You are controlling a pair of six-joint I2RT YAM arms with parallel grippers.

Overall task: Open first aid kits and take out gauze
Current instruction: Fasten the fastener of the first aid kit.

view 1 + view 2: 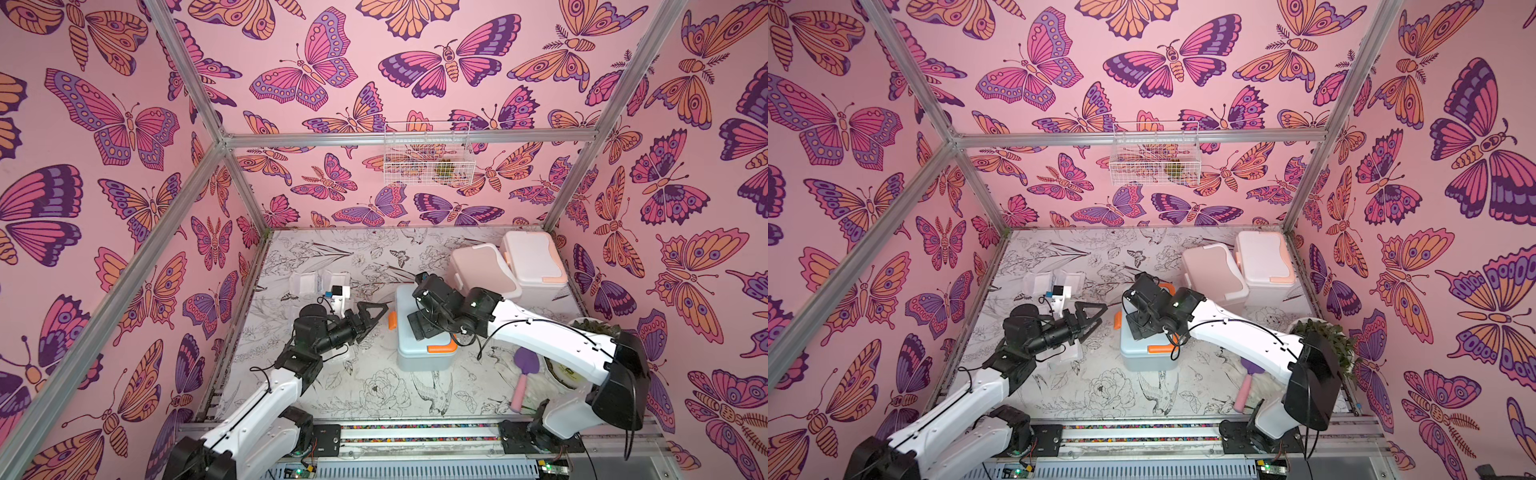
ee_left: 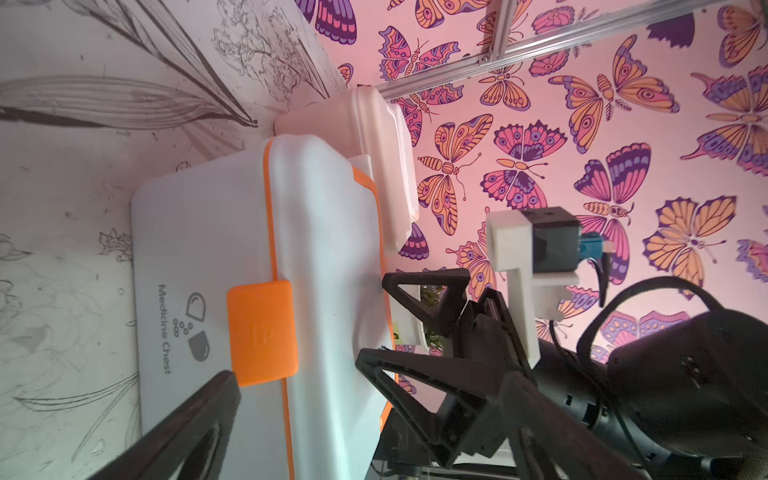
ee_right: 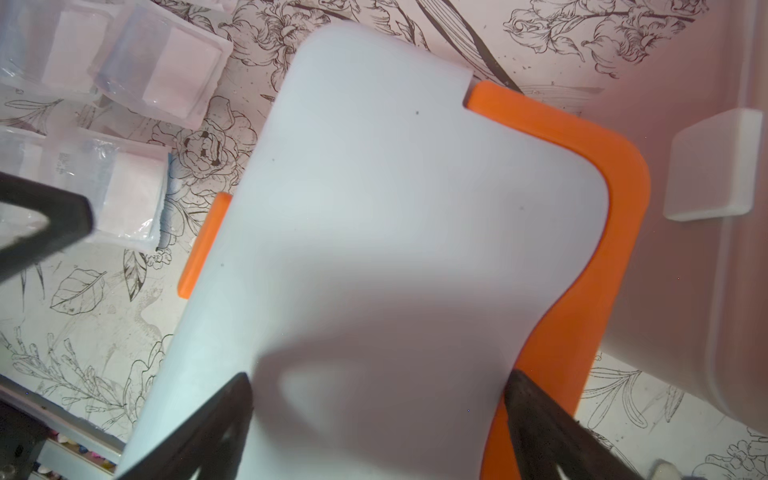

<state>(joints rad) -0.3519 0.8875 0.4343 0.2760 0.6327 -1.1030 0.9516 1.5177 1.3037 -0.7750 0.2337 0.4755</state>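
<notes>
Several gauze packets (image 1: 305, 284) lie at left, limp, slick. Left gripper (image 1: 379, 318), jaws apart, beside light blue kit (image 1: 419, 357) at centre, lid (image 3: 374, 187) shut: rigid, probably light; lift at orange latch (image 2: 262, 332). Right gripper (image 3: 378, 380) over lid, jaws apart.

The table (image 1: 374, 399) lies open in front of the blue box (image 1: 419, 355); pink box (image 1: 478, 270) crowds its far side.

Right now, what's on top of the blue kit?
The right tool, open, hangs above the blue kit, whose lid is shut; nothing else shows there. Its contents are hidden.
</notes>
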